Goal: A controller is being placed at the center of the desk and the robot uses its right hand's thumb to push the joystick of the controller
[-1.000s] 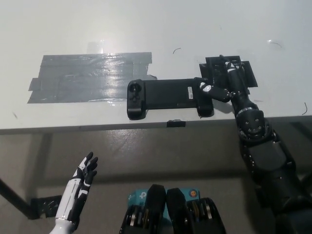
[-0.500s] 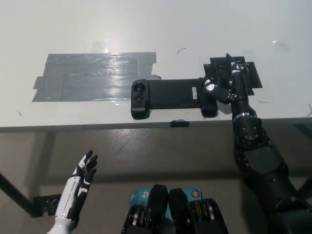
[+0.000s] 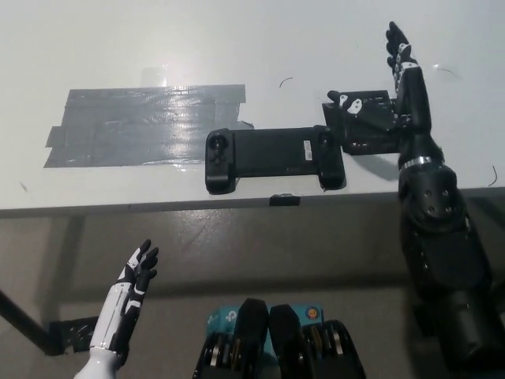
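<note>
Black controller (image 3: 274,158) sits near the desk (image 3: 316,39) front edge. Right hand (image 3: 394,95) is spread, empty, thumb raised clear of the right joystick (image 3: 323,140): next, press it. Left hand (image 3: 130,288) idles below, fingers apart.

The black right hand (image 3: 398,83) is raised with its fingers (image 3: 392,35) stretched straight ahead and held together, the thumb (image 3: 341,100) spread out sideways toward the robot's left. It holds nothing. Its thick black forearm runs up from the bottom right corner. The white left hand (image 3: 130,288) hangs low at the lower left, empty, its dark-tipped fingers (image 3: 146,257) loosely apart and pointing forward.
</note>
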Tool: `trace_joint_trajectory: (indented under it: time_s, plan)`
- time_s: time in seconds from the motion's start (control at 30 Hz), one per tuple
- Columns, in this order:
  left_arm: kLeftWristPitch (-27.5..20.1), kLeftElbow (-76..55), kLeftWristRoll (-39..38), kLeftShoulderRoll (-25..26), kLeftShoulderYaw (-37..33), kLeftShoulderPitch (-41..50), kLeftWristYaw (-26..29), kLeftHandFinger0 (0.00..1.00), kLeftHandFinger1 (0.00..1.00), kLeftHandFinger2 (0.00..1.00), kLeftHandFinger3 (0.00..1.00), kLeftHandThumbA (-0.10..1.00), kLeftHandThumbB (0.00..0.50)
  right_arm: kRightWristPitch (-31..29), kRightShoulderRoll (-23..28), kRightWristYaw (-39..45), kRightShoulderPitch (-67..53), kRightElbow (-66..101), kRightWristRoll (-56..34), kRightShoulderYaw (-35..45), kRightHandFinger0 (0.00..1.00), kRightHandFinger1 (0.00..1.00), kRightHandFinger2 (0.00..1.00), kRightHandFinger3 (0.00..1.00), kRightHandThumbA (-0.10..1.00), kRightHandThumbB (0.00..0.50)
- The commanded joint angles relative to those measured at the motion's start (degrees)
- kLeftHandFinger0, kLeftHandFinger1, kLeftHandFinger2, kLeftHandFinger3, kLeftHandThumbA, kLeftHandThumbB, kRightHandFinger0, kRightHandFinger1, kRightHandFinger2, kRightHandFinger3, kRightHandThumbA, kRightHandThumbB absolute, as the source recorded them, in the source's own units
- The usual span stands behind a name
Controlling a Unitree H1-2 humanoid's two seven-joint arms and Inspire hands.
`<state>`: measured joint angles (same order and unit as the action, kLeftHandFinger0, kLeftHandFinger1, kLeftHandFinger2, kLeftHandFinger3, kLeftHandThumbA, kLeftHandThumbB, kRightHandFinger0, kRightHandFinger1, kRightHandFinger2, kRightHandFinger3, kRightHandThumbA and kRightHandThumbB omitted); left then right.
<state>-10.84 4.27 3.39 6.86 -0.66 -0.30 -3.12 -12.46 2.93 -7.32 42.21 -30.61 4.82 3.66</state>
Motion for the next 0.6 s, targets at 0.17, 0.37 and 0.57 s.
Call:
trace_joint_trajectory:
  time_s: [0.17, 0.37, 0.57]
  plan:
    - [-1.2, -1.3, -0.2, 1.0, 0.3, -2.1, -0.4, 1.0, 1.0, 1.0, 1.0, 0.96, 0.064, 4.3, -0.1, 7.1, -13.0, 36.5, -6.0, -4.6, 1.0, 1.0, 1.0, 1.0, 1.0, 0.339]
    - [-1.9, -0.7, -0.4, 1.0, 0.4, -1.8, -0.4, 1.0, 1.0, 1.0, 1.0, 0.96, 0.064, 2.3, 0.5, 7.5, -27.0, 40.9, -4.0, -7.0, 1.0, 1.0, 1.0, 1.0, 1.0, 0.332]
    - [-2.2, -0.6, -0.4, 0.5, 0.0, -0.7, -0.3, 1.0, 1.0, 1.0, 1.0, 0.94, 0.07, 0.2, 1.0, 8.7, -36.6, 35.3, -4.7, -8.8, 1.0, 1.0, 1.0, 1.0, 1.0, 0.325]
